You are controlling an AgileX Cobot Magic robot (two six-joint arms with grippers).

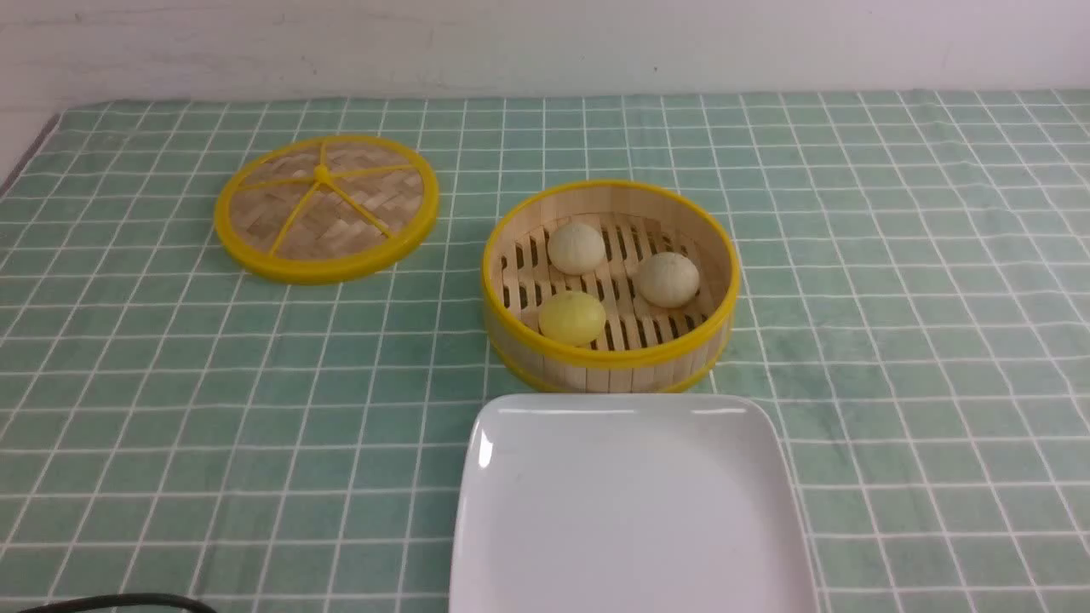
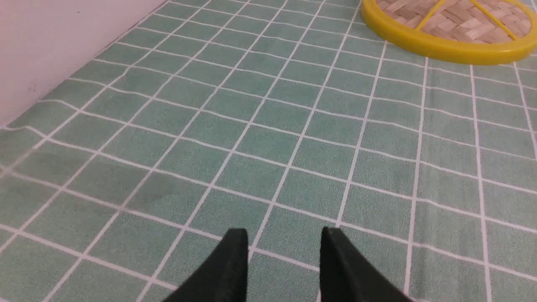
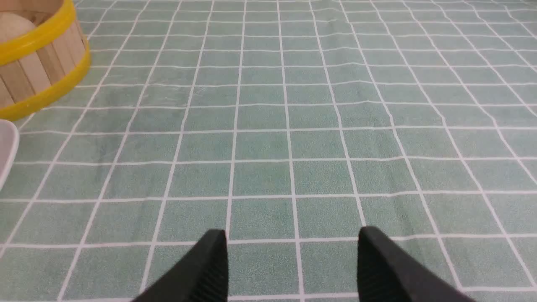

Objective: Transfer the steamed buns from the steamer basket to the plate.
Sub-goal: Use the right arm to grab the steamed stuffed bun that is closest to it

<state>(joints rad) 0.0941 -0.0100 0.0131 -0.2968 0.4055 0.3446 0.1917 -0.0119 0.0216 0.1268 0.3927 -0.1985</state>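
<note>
The steamer basket [image 1: 610, 353] stands uncovered in the middle of the table. Inside it lie three steamed buns: a pale one [image 1: 576, 248] at the back, another pale one [image 1: 668, 279] to the right, and a yellow one [image 1: 572, 317] at the front. Just in front of the basket sits the white plate [image 1: 630, 511], with nothing on it. Neither arm shows in the front view. My left gripper [image 2: 284, 235] hovers open over bare cloth, nothing between its fingers. My right gripper [image 3: 293, 237] is open too, over cloth to the right of the basket [image 3: 40, 71] and the plate's corner [image 3: 6, 147].
The basket's flat woven lid [image 1: 326, 207] with yellow rim lies at the back left; its edge [image 2: 444, 44] shows in the left wrist view. A green checked cloth [image 1: 920, 298] covers the table up to a white wall. A dark cable [image 1: 128, 603] lies at the front left edge.
</note>
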